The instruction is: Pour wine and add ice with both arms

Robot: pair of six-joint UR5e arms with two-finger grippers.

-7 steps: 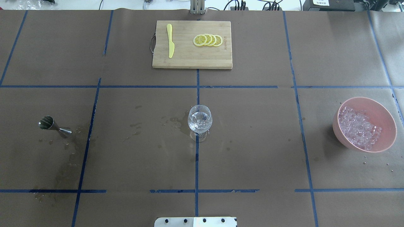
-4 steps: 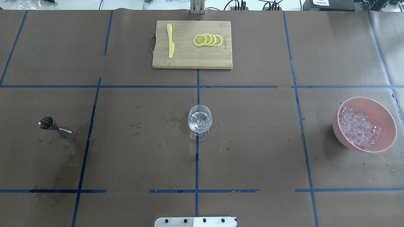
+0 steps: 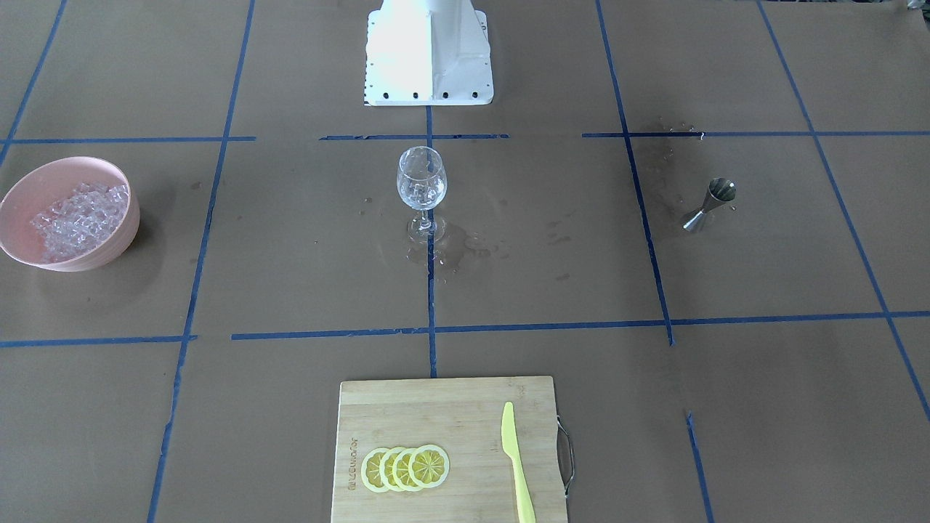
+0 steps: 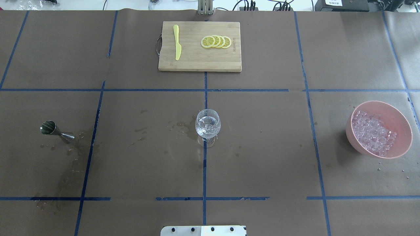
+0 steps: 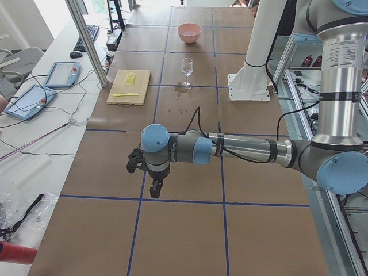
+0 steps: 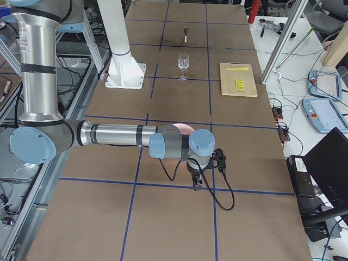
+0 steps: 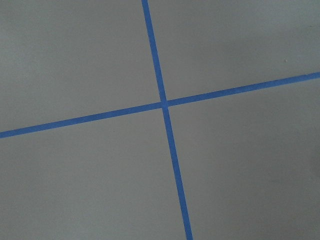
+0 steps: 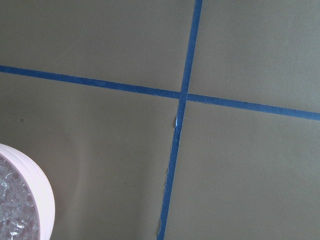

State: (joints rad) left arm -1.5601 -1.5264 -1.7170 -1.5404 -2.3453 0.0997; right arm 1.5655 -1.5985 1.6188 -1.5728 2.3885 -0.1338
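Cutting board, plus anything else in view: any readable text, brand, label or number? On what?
Cutting board: brand mark printed beside the lemon slices, too small to read.
Black box past the table's far edge: white label, too blurred to read.
No other text can be made out.

Robot lab: taped table (image 4: 262, 164), teach pendants (image 5: 60, 73)

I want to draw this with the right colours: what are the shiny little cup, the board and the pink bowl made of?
The little cup looks like polished metal: silvery and mirror-like. The board looks like bamboo or wood: pale tan with streaky grain. The pink bowl is matte and opaque, perhaps plastic or ceramic; I cannot tell which.
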